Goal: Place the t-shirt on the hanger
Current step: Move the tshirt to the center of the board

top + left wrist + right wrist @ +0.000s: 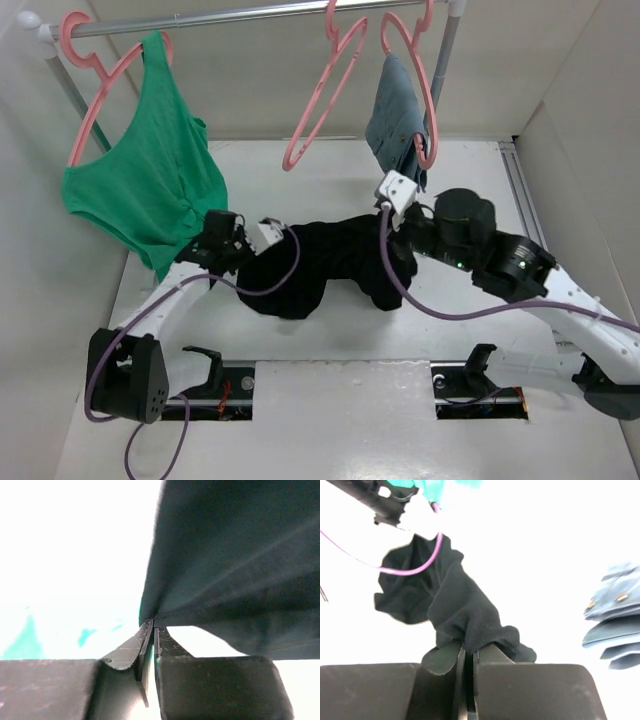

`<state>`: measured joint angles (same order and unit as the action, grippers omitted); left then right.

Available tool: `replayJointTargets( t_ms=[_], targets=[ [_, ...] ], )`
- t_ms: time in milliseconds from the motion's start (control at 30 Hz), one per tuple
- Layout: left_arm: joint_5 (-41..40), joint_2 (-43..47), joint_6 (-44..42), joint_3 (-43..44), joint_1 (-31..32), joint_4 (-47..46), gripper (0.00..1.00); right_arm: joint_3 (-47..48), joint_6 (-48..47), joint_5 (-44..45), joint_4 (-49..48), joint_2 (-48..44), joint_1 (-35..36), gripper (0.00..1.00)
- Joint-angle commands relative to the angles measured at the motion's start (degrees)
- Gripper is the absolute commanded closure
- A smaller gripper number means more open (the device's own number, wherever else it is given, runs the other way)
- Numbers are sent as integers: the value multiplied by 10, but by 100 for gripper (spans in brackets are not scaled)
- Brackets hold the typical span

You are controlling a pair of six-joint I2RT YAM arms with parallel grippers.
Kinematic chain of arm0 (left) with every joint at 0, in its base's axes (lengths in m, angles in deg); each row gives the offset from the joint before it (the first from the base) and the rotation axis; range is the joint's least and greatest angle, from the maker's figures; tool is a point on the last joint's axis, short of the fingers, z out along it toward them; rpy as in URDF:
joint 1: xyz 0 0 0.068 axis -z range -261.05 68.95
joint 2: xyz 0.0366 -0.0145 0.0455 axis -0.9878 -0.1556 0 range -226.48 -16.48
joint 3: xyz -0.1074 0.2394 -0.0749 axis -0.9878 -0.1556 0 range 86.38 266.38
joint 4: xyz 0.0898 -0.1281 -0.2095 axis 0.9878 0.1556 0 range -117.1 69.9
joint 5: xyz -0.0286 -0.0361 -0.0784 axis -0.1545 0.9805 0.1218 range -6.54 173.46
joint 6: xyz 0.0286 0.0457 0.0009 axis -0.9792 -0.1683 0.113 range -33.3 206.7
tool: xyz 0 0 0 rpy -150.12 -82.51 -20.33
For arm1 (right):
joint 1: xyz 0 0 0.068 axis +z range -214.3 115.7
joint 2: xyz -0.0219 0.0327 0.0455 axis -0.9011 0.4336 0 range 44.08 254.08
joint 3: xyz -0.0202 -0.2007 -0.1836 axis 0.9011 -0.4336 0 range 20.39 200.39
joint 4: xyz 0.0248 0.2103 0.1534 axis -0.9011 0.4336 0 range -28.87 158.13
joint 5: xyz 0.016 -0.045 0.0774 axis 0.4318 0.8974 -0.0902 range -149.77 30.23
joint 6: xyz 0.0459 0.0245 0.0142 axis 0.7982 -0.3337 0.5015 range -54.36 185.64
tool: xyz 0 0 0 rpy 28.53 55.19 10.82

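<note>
The t-shirt is held pinched in the closed left end effector and the closed right end effector, so the grasp is judged made and a spread lift toward the hanger above and beyond them is called for.

t-shirt: cut off top and right | hanger: hook cropped at top edge | denim cloth: cut off right

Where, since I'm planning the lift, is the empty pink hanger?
Top view: the hanger hangs tilted on the rail, between the green top at left and the grey-blue cloth at right, beyond the t-shirt.
</note>
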<state>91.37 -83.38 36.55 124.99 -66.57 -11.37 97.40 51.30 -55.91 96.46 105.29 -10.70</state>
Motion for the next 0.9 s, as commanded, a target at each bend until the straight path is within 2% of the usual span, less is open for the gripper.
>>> replayJointTargets(
  t_ms=[0, 267, 467, 533, 600, 633, 700, 867],
  targets=[
    [7, 33, 19, 59, -46, 5, 100, 37, -33, -37, -14, -2, 1, 100],
    [25, 49, 32, 131, -87, 57, 100, 74, -28, -81, -19, -14, 1, 100],
    [35, 55, 32, 150, -92, 70, 100, 55, 2, 31, 24, 26, -11, 100],
    [29, 55, 32, 150, -92, 55, 100, 39, 12, 35, 24, 43, -40, 100],
    [22, 55, 41, 155, -92, 42, 100, 17, 23, -13, 5, 72, -118, 100],
    [8, 55, 49, 162, -92, 27, 100, 16, 23, -68, -9, 86, -142, 100],
    [-3, 55, 73, 177, -92, 12, 100, 41, 23, -104, -53, 135, -183, 100],
    [-39, 42, 124, 259, -109, -14, 100, 200, -13, -96, -54, 200, -183, 100]
  ],
)
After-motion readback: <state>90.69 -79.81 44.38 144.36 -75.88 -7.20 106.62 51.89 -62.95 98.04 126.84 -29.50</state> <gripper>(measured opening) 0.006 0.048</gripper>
